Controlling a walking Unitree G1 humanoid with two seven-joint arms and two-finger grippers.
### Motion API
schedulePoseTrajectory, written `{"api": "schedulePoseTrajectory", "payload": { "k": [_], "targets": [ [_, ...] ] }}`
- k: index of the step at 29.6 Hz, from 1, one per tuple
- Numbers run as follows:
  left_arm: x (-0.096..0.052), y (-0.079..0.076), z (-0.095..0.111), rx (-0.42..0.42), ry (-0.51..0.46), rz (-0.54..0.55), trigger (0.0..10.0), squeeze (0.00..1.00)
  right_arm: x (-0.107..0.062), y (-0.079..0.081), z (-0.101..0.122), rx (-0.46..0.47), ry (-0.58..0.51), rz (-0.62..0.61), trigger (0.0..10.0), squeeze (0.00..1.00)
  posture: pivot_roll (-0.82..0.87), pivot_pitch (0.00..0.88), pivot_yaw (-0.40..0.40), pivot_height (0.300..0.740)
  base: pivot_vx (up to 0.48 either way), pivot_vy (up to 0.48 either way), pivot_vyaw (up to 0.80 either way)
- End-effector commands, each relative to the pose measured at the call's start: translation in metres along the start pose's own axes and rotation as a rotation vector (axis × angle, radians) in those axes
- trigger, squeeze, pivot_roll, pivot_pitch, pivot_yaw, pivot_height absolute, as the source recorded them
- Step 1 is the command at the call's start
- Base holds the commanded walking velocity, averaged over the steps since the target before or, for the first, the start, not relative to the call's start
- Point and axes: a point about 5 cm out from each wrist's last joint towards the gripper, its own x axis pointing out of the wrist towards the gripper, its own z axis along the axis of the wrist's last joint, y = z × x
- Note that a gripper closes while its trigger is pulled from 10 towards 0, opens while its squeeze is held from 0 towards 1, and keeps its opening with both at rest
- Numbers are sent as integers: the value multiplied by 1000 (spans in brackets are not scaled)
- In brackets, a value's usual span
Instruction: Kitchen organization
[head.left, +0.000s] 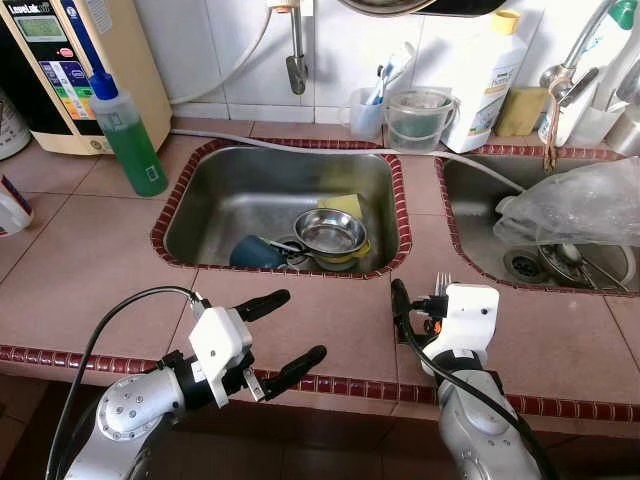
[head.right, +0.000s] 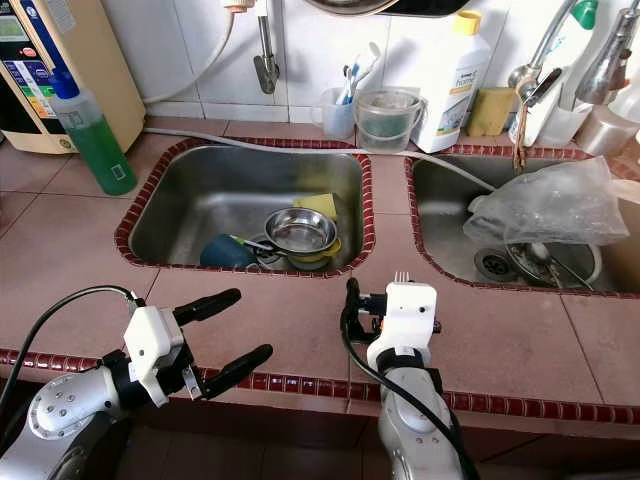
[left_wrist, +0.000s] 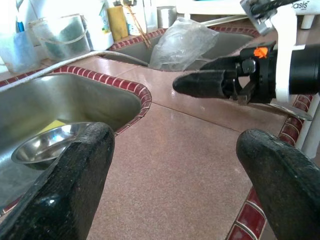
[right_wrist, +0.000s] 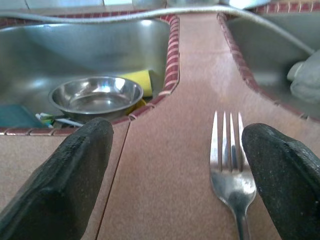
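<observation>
A steel fork (right_wrist: 229, 155) lies on the brown tiled counter (head.left: 320, 320), tines toward the sinks. My right gripper (right_wrist: 180, 150) is open, low over the counter, with the fork between its fingers and nearer one of them. Its tines (head.left: 443, 282) peek out past the white wrist housing. My left gripper (head.left: 300, 325) is open and holds nothing, hovering over the counter's front edge left of the right one. In the left sink (head.left: 210, 190) sit a steel bowl (head.left: 330, 232), a yellow sponge (head.left: 345, 205) and a blue dish (head.left: 255, 252).
A crumpled plastic bag (head.left: 575, 205) fills part of the right sink (head.left: 470, 230). A green soap bottle (head.left: 130, 135) and a water purifier (head.left: 60, 70) stand back left. Clear cups (head.left: 418, 118) and a white detergent bottle (head.left: 485, 80) line the wall.
</observation>
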Motion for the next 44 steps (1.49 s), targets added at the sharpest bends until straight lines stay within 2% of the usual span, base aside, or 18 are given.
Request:
{"api": "schedulePoseTrajectory", "payload": {
  "k": [1,17,26,44],
  "targets": [
    [1,1,1,3,4,-1,10000,0,2,4,-2,33,16,5,10000,0,-117,95,55,740,0,0,0],
    [2,3,4,1,-3,9,10000,0,15,-3,1,86,53,11,10000,0,-112,107,53,740,0,0,0],
    [2,3,4,-1,-4,15,10000,0,17,-4,0,97,60,19,10000,0,-111,108,52,740,0,0,0],
    [3,3,5,-1,-7,19,10000,0,29,-7,11,102,-1,70,10000,0,-105,106,54,740,0,0,0]
  ]
}}
